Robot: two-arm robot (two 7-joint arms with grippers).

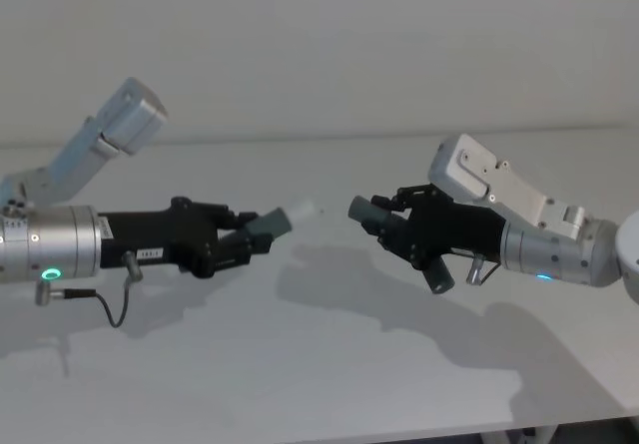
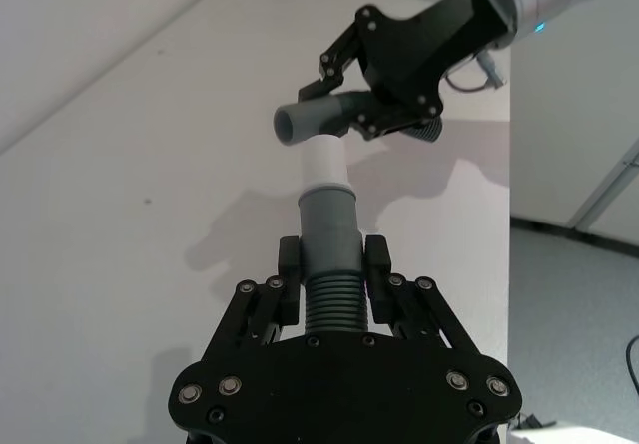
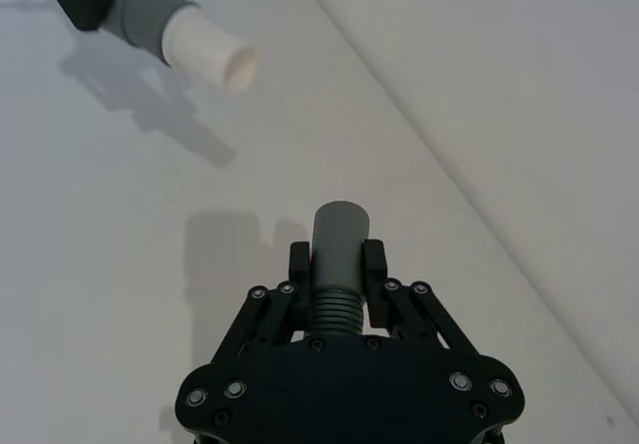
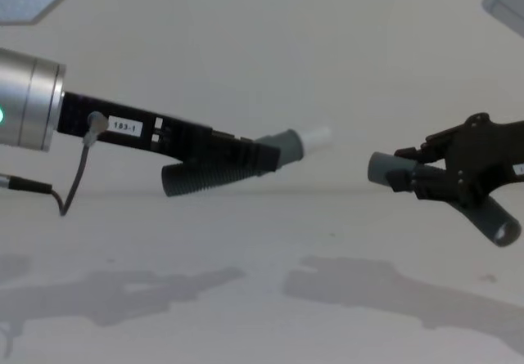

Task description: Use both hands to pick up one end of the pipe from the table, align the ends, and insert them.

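Both pipe pieces are held in the air above the white table. My left gripper is shut on the ribbed part of one piece, whose pale whitish tip points toward the right arm. My right gripper is shut on the other piece, which has its open dark grey cuff facing left and its back end hanging down. The two ends face each other across a short gap and do not touch. In the right wrist view the whitish tip sits off to the side of my cuff.
The shadows of both arms fall on the bare table under the grippers. The table's front edge runs close to the bottom of the head view. A plain wall stands behind the table.
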